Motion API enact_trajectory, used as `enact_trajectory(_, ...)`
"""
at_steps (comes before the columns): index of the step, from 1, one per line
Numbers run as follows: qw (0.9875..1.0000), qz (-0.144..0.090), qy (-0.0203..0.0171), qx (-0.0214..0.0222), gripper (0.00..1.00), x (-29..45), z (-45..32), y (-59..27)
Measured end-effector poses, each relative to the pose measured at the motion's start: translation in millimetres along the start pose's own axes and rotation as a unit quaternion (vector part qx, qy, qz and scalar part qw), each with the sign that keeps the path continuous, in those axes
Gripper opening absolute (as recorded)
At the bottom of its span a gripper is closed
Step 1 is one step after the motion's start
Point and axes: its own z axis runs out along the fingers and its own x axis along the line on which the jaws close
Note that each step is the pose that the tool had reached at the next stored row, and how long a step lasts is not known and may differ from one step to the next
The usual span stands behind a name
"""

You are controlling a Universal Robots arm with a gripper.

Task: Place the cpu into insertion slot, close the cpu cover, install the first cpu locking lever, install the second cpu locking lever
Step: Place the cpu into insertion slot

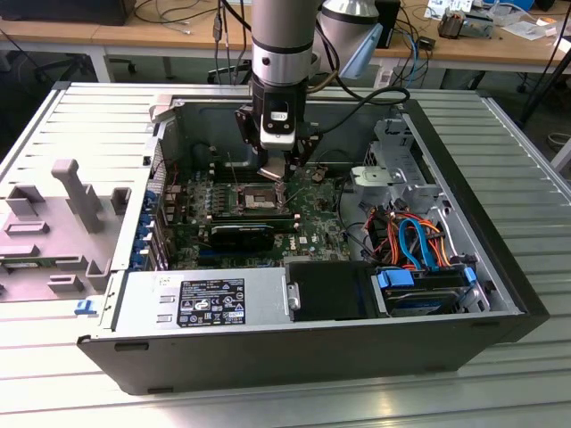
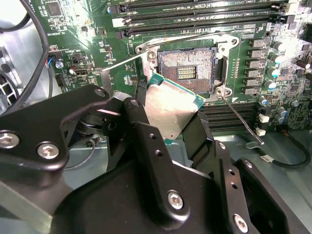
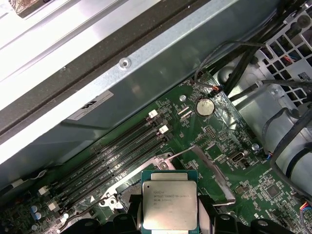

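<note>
Cpu [image 2: 173, 106] in downturned gripper [image 2: 168, 113] near insertion slot [image 2: 187, 68]

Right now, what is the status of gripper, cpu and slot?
Gripper shut on cpu, held close to insertion slot. Slot empty, cpu cover raised. Nothing but gripper and cpu seen over the slot.

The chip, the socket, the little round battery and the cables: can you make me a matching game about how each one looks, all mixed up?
Things:
1. chip
2. socket
3. round battery
4. cables

Looks:
A. blue and orange
B. empty
C. held in the gripper
D. silver, sitting on the green board

Pairs: 1-C, 2-B, 3-D, 4-A
</note>
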Motion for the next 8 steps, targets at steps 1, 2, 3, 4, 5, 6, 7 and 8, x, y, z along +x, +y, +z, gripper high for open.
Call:
enact_trajectory(1,1.0,0.0,0.0,0.0,0.54,0.0,0.0,0.0)
enact_trajectory(2,1.0,0.0,0.0,0.0,0.54,0.0,0.0,0.0)
enact_trajectory(3,1.0,0.001,0.0,0.0,0.54,0.0,0.0,0.0)
enact_trajectory(4,1.0,0.001,0.0,0.0,0.54,0.0,0.0,0.0)
enact_trajectory(5,1.0,0.001,-0.0001,0.0,0.54,0.0,0.0,0.0)
enact_trajectory(6,1.0,0.001,-0.0001,0.0,0.54,0.0,0.0,0.0)
enact_trajectory(7,1.0,0.002,-0.0001,0.0,0.54,0.0,0.0,0.0)
enact_trajectory(8,1.0,0.002,-0.0001,0.0,0.54,0.0,0.0,0.0)
